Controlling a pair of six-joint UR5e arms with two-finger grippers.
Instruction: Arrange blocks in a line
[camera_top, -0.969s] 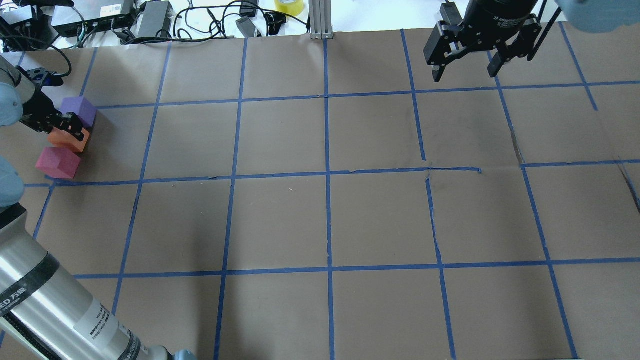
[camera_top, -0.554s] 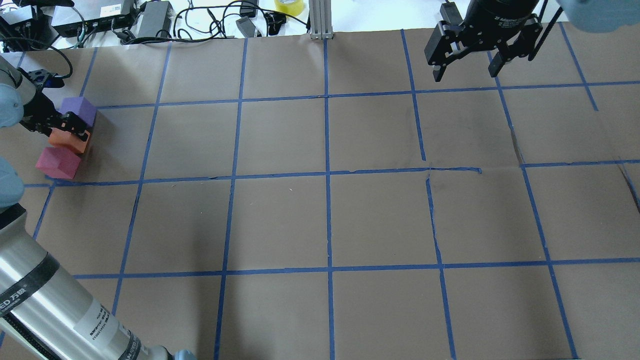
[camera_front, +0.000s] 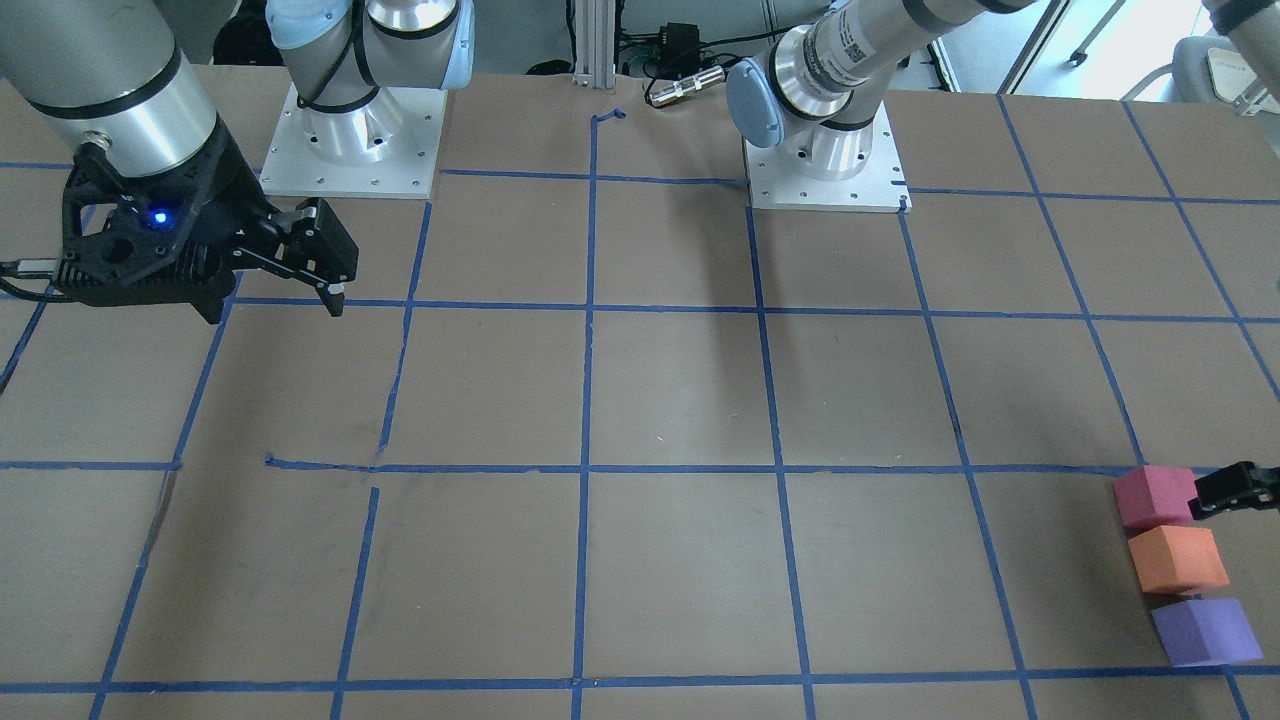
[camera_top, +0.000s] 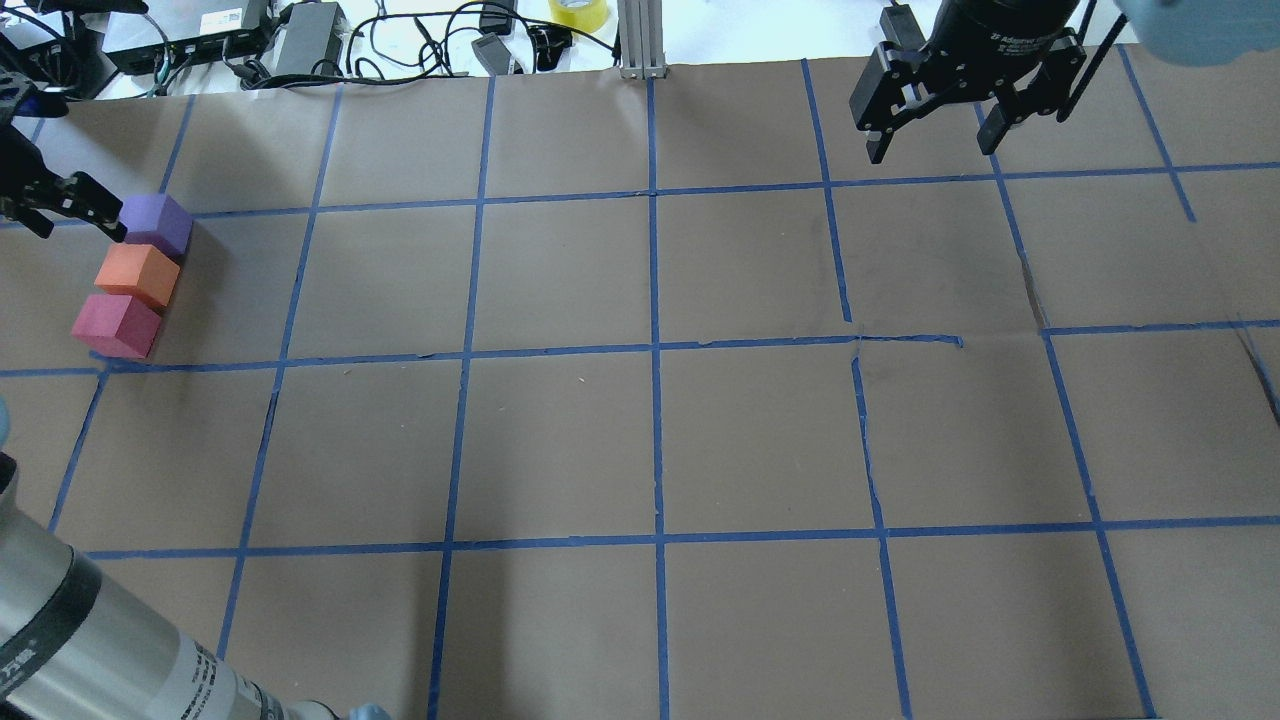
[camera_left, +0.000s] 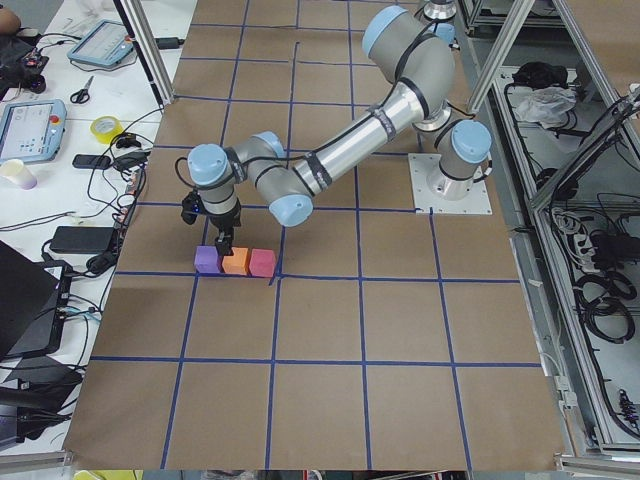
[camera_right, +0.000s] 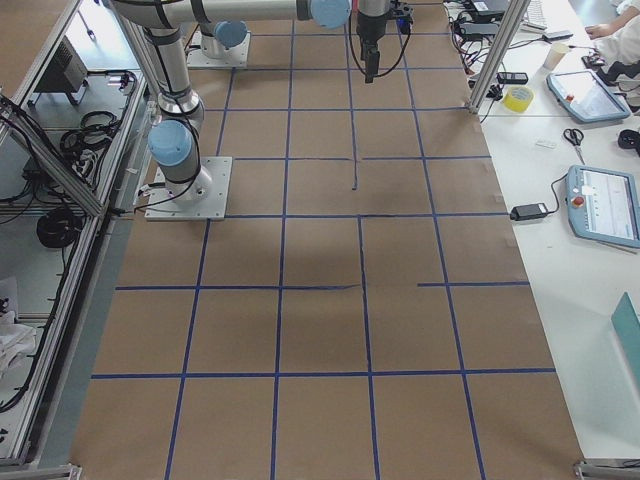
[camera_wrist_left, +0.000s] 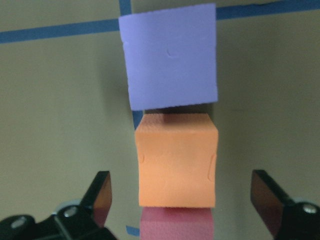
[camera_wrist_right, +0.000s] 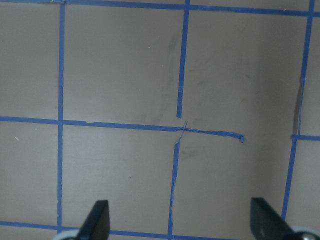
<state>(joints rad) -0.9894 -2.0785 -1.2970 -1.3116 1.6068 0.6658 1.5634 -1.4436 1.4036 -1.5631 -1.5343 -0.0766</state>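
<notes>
Three small cubes lie in a touching row at the table's left edge: purple (camera_top: 155, 222), orange (camera_top: 138, 274), pinkish-red (camera_top: 115, 325). They also show in the front view as pinkish-red (camera_front: 1150, 495), orange (camera_front: 1178, 558) and purple (camera_front: 1203, 630). The left wrist view looks down on purple (camera_wrist_left: 170, 57), orange (camera_wrist_left: 176, 160) and pinkish-red (camera_wrist_left: 175, 222). My left gripper (camera_top: 65, 212) is open and empty, raised above the row, its fingers (camera_wrist_left: 102, 192) wide of the orange cube. My right gripper (camera_top: 932, 148) is open and empty, high over the far right.
The brown paper table top (camera_top: 650, 440) carries a blue tape grid, torn near the middle right (camera_top: 860, 345). Cables and power bricks (camera_top: 300, 40) and a yellow tape roll (camera_top: 578, 12) lie beyond the far edge. An upright aluminium post (camera_top: 640, 40) stands at the far middle.
My left gripper has let go of the orange cube and risen away toward the far left. The orange cube stays between purple and pinkish-red. The right arm has barely moved.
</notes>
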